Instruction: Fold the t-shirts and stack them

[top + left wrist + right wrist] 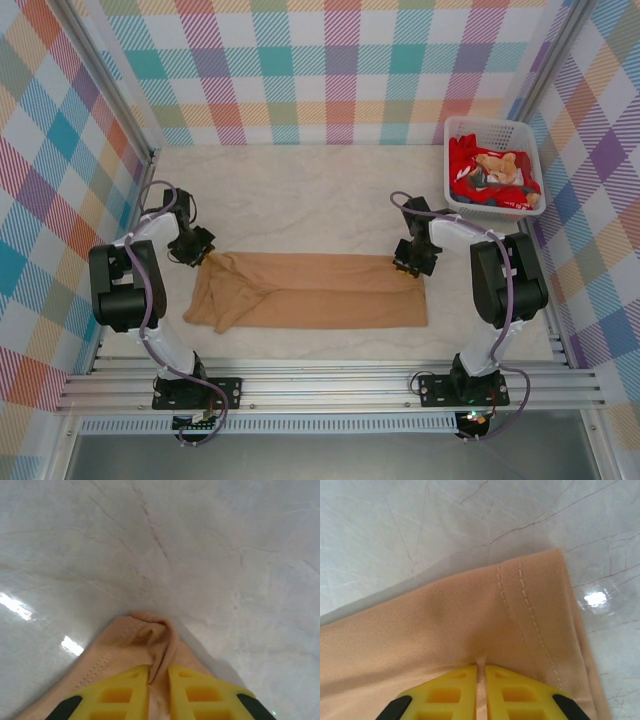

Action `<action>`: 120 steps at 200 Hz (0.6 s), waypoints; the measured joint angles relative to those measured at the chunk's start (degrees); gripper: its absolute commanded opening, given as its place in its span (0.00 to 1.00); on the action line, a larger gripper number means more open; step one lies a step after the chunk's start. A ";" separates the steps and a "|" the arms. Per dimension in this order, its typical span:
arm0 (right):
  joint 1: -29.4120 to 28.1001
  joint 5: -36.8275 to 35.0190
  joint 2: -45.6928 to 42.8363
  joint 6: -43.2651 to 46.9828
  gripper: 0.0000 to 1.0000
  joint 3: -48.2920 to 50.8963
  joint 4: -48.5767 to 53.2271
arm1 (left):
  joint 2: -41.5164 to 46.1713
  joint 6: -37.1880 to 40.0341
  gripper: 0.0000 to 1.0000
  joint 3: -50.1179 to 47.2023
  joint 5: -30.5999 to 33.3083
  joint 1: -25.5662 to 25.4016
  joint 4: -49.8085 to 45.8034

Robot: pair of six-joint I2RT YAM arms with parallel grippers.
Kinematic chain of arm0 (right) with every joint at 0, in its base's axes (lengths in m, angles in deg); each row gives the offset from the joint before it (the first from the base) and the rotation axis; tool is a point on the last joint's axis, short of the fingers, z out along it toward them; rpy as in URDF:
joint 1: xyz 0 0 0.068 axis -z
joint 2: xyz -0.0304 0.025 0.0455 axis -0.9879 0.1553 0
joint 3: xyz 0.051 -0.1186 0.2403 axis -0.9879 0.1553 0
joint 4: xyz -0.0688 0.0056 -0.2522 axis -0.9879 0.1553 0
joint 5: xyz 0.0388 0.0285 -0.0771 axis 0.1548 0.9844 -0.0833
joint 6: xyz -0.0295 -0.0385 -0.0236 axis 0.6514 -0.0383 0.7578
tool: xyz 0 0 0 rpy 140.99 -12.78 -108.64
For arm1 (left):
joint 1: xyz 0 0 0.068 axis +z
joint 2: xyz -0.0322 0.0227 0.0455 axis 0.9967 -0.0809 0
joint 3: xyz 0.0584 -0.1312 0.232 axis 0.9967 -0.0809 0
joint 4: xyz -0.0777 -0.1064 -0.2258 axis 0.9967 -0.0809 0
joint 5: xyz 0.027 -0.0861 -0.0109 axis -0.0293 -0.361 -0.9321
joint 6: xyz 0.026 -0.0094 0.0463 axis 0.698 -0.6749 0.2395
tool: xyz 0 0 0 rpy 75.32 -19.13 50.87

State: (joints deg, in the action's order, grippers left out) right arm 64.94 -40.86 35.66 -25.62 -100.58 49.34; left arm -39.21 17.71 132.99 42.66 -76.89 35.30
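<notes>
My left gripper (159, 674) is closing at one far corner and my right gripper (480, 673) clamps the other far corner of the tan t-shirt (310, 292), which lies flat by the table (300, 190)'s near edge.

surface: pale marbled table (300, 200) | flat on it: tan t-shirt (320, 292) | far-right corner: white basket (487, 123)
</notes>
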 measured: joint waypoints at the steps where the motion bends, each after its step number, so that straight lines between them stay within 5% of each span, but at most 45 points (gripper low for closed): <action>1: 0.00 0.00 0.00 0.00 0.12 0.00 0.02 | -0.07 -0.20 0.08 0.00 0.09 0.04 0.00; 22: 0.00 -0.24 0.00 0.00 0.11 0.00 0.37 | -0.39 1.05 0.09 0.00 1.68 0.46 -0.42; 67: 0.00 -0.26 -0.02 0.26 0.12 -0.09 0.83 | 0.42 2.86 0.46 -0.02 5.03 0.46 -3.43; 120: -0.31 -0.39 -3.69 3.61 0.17 -1.31 1.46 | 16.83 2.43 0.38 -5.75 4.98 -1.86 -6.05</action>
State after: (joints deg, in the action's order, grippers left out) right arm 64.64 -41.25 31.96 -22.02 -101.89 50.80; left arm -22.38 20.13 127.24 47.64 -78.75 29.25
